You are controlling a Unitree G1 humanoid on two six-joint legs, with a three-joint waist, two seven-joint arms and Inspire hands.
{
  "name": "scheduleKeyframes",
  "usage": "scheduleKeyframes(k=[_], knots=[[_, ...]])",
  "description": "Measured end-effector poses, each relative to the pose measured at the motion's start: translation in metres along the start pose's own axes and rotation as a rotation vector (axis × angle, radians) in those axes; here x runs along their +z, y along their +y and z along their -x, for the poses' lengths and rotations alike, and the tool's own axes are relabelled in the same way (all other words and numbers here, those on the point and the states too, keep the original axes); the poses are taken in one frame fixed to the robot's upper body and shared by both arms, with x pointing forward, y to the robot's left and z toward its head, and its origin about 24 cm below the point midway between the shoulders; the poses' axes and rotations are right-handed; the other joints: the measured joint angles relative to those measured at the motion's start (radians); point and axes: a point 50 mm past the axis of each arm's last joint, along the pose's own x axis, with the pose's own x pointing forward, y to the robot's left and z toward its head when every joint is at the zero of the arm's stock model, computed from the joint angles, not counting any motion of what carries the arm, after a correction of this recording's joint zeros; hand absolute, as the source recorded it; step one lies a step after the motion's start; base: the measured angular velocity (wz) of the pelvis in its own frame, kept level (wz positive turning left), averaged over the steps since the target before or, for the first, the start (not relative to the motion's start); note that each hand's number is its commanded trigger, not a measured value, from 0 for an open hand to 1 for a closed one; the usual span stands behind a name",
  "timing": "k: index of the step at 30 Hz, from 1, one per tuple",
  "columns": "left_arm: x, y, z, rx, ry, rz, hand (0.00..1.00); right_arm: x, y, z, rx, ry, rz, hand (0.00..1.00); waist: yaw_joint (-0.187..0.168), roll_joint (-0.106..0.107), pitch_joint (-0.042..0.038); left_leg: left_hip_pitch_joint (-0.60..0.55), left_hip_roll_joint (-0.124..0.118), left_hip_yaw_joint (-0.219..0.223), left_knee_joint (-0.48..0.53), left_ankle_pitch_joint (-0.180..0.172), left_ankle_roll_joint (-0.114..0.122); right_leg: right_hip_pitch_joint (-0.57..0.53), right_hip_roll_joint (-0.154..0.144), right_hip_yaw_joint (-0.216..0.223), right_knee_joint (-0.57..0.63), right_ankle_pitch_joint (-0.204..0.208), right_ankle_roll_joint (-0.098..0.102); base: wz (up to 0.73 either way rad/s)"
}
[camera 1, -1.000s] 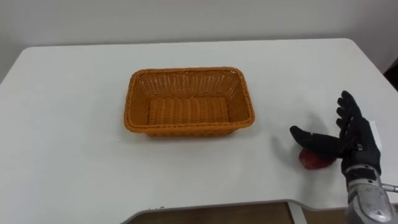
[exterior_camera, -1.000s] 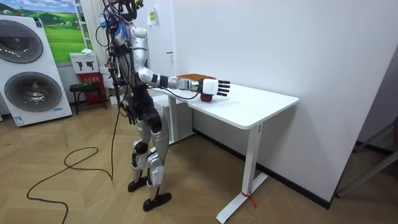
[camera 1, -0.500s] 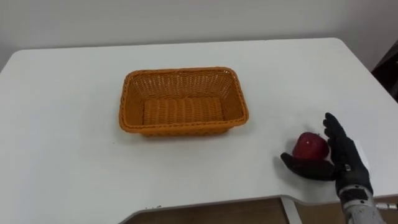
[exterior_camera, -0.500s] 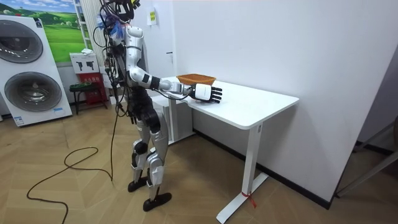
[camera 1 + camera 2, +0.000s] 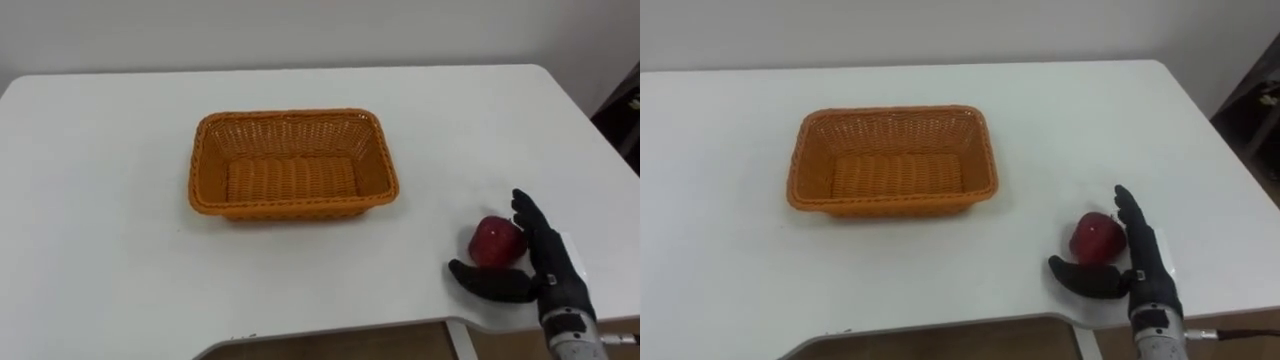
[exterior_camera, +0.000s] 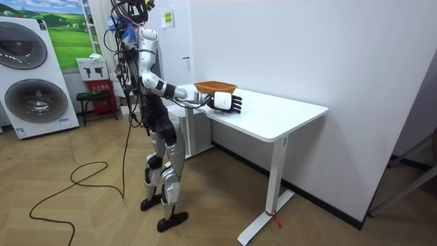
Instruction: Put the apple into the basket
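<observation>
White-walled room with a wooden floor and two washing machines (image 6: 33, 68) at the room view's left. Stands upright at the left end of a white table (image 6: 273, 117), right arm stretched forward over the tabletop. From the head camera, looks down on that same table, with an orange wicker basket (image 5: 295, 118) just left of the middle of the frame, long sides running left to right. Lower right of the frame, well apart from the basket: a red apple (image 5: 497, 241), sitting on the tabletop near the front edge. Brackets the apple with the right hand (image 5: 550, 270), spread wide and not closed round the fruit: fingers (image 5: 528, 215) straight, close against its right side, thumb stuck out across the table just below it.
</observation>
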Motion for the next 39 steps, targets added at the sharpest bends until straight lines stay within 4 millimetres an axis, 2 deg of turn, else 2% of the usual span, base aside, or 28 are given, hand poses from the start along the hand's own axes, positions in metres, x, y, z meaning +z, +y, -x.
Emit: scheduleKeyframes(k=[9,18,30,37,39], knots=[[-0.002,0.001,0.001,0.003,-0.008,-0.007,0.00,-0.001,-0.002,-0.007,-0.040,-0.019,0.113,1.00,0.001,0.000,-0.0015,0.007,0.008,0.002,-0.001,-0.002,-0.004,-0.002,0.007,0.003,-0.001,0.001,-0.003,0.00],[0.005,0.001,0.000,0.010,-0.026,0.001,0.00,0.002,0.006,-0.008,-0.051,-0.014,0.102,1.00,0.000,-0.002,-0.0026,0.006,0.011,0.002,0.002,-0.003,-0.005,0.000,0.011,0.003,-0.001,0.002,-0.004,0.00],[-0.002,0.000,0.000,0.013,0.015,0.019,0.00,0.012,0.009,-0.014,-0.035,-0.017,0.063,1.00,0.000,0.004,-0.0008,-0.004,0.011,0.001,0.004,-0.003,-0.005,-0.004,0.010,-0.003,0.002,0.004,-0.007,0.00],[0.000,-0.005,0.000,-0.001,0.011,0.025,0.00,0.042,0.010,-0.030,-0.048,-0.127,0.034,1.00,0.007,0.026,0.0133,-0.004,0.011,-0.001,0.005,-0.003,-0.005,-0.003,0.009,-0.003,0.002,0.004,-0.007,0.00],[0.003,-0.005,-0.001,0.000,0.001,0.026,0.00,0.058,0.010,-0.035,-0.055,-0.187,0.021,1.00,0.017,0.029,0.0146,-0.007,0.011,-0.004,0.005,-0.002,-0.005,-0.006,0.009,-0.004,0.002,0.004,-0.007,0.00]])
